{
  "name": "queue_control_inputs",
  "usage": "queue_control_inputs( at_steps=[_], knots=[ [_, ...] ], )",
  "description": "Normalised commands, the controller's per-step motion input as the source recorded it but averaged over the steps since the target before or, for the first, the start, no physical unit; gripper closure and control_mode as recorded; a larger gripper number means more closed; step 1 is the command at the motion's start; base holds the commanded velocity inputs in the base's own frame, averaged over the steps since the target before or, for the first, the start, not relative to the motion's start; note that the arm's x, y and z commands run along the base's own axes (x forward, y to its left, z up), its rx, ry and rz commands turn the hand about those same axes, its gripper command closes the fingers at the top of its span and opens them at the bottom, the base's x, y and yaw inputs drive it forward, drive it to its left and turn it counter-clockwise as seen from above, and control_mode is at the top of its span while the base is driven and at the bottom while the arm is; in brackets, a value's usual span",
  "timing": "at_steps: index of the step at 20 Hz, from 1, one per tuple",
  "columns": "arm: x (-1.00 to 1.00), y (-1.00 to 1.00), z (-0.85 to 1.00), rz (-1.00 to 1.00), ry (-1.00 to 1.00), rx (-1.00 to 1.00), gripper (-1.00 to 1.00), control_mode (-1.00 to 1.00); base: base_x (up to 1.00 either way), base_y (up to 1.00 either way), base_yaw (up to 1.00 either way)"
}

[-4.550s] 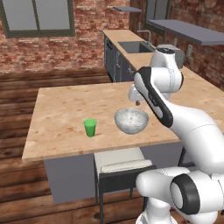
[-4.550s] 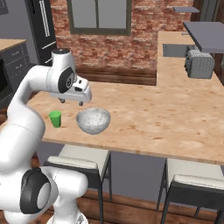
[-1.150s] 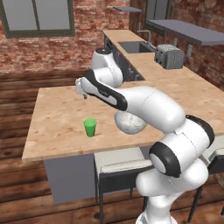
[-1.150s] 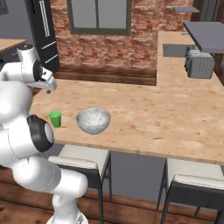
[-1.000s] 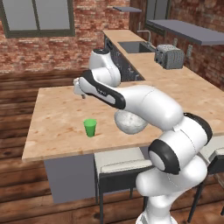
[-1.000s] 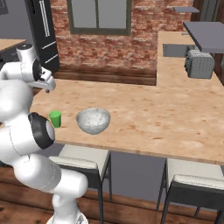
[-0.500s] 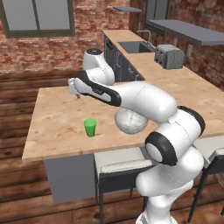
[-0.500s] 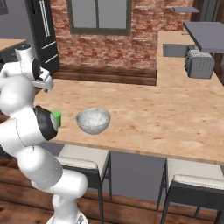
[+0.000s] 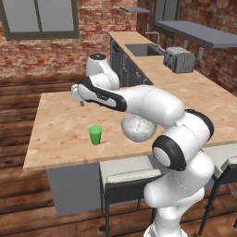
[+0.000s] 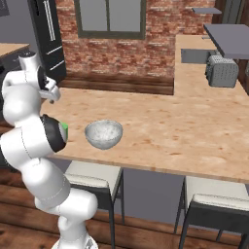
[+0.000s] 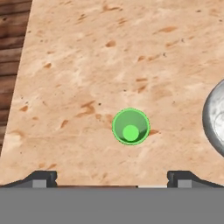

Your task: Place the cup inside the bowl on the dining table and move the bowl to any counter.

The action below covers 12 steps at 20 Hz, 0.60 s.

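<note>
Gripper (image 9: 77, 96): jaws spread wide, holding nothing, above the table's near left part | Cup (image 9: 95, 134): upright on the dining table (image 9: 55, 134), near its front edge | Bowl (image 9: 138, 128): just right of the cup, apart from it

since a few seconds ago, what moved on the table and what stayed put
The arm swung from above the bowl leftward and toward the table's far side; its gripper now hangs open, high over the cup, holding nothing. Cup and bowl sit apart on the dining table as before.
</note>
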Motion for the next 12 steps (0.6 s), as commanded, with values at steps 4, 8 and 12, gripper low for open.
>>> queue_control_inputs(
  at_steps=[4, 8, 12],
  knots=[
    [0.03, 0.00, -0.20, 0.00, 0.00, 0.00, -1.00, -1.00, 0.00, 0.00, 0.00],
    [0.02, 0.00, -0.17, 0.00, 0.00, 0.00, -1.00, -1.00, 0.00, 0.00, 0.00],
    [0.00, 0.00, -0.20, 0.00, 0.00, 0.00, -1.00, -1.00, 0.00, 0.00, 0.00]
  ],
)
